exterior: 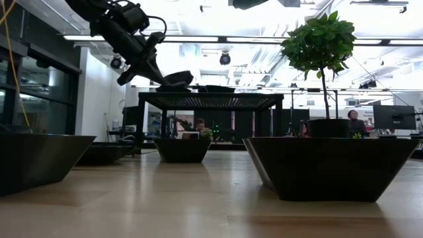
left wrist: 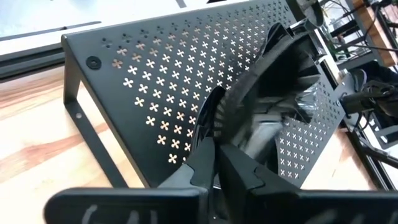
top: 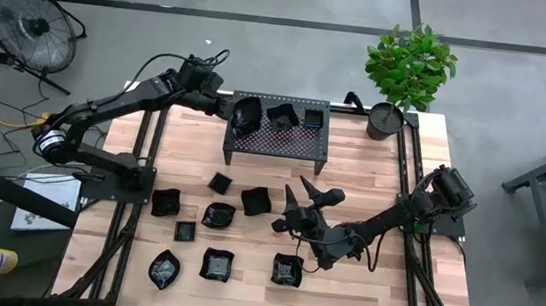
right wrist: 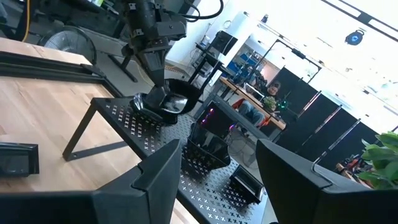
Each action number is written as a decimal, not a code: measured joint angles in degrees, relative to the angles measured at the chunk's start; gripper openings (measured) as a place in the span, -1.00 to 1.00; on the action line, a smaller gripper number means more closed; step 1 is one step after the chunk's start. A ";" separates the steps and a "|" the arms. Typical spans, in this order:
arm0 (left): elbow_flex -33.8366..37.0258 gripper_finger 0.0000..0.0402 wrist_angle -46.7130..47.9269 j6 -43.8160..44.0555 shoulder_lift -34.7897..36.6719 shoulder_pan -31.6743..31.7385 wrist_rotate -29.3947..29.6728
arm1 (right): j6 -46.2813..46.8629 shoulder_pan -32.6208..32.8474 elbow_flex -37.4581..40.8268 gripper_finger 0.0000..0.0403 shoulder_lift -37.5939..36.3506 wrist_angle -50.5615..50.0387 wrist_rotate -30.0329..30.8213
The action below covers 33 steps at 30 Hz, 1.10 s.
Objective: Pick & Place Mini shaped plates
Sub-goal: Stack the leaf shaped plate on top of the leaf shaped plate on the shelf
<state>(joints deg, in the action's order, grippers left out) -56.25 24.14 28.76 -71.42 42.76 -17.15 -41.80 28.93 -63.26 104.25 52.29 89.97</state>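
Observation:
A black perforated rack [top: 276, 141] stands at the table's far middle. My left gripper [top: 229, 109] reaches over its left end and is shut on a round fluted mini plate [left wrist: 273, 93]. That plate shows again in the right wrist view [right wrist: 177, 99]. Two more mini plates [top: 282, 114] [top: 313, 119] sit on the rack top. Several others lie on the wood in front of the rack, among them a square plate [top: 220, 181] and a wavy-edged plate [top: 163, 268]. My right gripper [top: 309, 192] hovers open, right of the middle, holding nothing. My left gripper pinches the fluted plate's rim [left wrist: 208, 124] between its two fingers, on the side towards the rack's left end. The fingers slant downward from the table's left. The plate sits tilted, with its lower part on the rack's perforated top [left wrist: 155, 81].
A potted plant [top: 385, 121] stands at the rack's right end, at the far right of the table. A floor fan [top: 29, 24] is beyond the table's left side. Bare wood [top: 381, 183] lies right of the rack. In the low view, people sit at desks [exterior: 353, 119] in the room behind.

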 joint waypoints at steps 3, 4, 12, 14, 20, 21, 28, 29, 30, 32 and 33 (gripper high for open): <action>0.00 -0.87 0.00 -0.03 0.00 0.00 0.01 | -0.02 0.00 0.00 0.02 0.00 0.01 0.00; 0.00 -0.86 0.00 -0.03 0.00 0.00 0.03 | 0.01 0.00 0.00 0.02 0.00 0.00 0.00; 0.01 -0.80 0.00 -0.97 0.00 0.00 0.13 | 0.66 0.00 0.00 0.02 0.00 -0.17 0.02; 0.02 -0.80 -0.02 -1.25 0.00 0.00 0.14 | 0.66 0.00 0.00 0.01 0.00 -0.17 0.02; 0.02 -0.80 -0.57 -2.10 0.00 0.00 0.18 | 0.85 0.00 0.00 0.02 0.00 -0.20 0.02; 0.02 -0.80 -0.81 -2.51 0.01 0.00 0.19 | 0.85 0.00 0.00 0.02 0.00 -0.20 0.02; 0.06 -0.80 -2.32 -3.07 0.02 0.00 0.29 | 0.85 0.00 0.00 0.02 0.00 -0.20 0.02; 0.07 -0.80 -2.77 -3.26 0.02 0.00 0.36 | 0.85 0.00 0.00 0.02 0.00 -0.20 0.00; 0.09 -0.80 -3.35 -3.44 0.02 0.00 0.36 | 0.85 0.00 0.00 0.01 0.00 -0.20 0.02; 0.09 -0.80 -4.22 -3.46 0.04 0.00 0.36 | 0.85 0.00 0.00 0.02 0.00 -0.20 0.01; 0.09 -0.80 -4.32 -3.51 0.05 0.00 0.36 | 0.85 0.00 0.00 0.02 0.00 -0.20 0.02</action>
<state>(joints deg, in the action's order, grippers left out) -56.16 19.82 25.25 -71.37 42.76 -16.80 -40.95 28.93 -63.26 104.25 52.09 90.00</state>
